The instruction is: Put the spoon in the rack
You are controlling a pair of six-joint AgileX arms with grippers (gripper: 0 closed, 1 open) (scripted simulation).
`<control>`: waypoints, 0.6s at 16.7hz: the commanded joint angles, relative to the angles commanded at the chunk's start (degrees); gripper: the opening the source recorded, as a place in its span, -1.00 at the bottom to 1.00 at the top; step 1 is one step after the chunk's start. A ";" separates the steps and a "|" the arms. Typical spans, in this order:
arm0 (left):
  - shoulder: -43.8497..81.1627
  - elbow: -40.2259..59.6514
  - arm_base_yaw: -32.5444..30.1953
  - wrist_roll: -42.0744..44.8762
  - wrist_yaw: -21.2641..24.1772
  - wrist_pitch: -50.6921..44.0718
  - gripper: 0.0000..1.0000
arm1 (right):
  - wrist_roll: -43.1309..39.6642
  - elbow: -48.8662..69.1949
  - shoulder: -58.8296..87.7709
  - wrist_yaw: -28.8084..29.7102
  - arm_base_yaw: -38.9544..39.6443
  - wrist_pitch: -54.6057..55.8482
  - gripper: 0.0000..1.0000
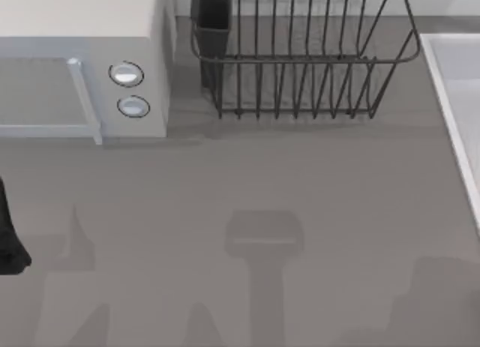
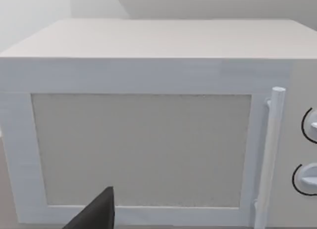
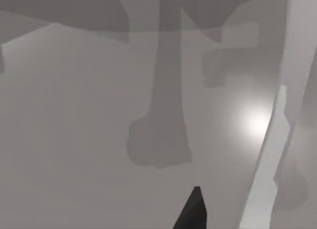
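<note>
Opening step of the task, judged from the layout: the rack (image 1: 300, 55) stands at upper centre of the bench (image 1: 247, 182), beside the microwave (image 1: 82, 62) at upper left. Next move requires locating a spoon. Finger state on either arm: cannot tell.

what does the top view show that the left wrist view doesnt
Top view alone: the rack at the back of the table, its dark utensil cup at the corner nearest the microwave, a pale raised edge along the table's right side, and open grey tabletop crossed by shadows.

Left wrist view alone: the microwave's front face on, with its large door panel, and one dark fingertip of the left gripper.

Both: the white microwave, its upright door handle and its two round knobs.
</note>
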 joint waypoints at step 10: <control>0.00 0.00 0.00 0.00 0.00 0.00 1.00 | 0.36 24.35 -6.90 0.02 0.07 -31.27 -1.00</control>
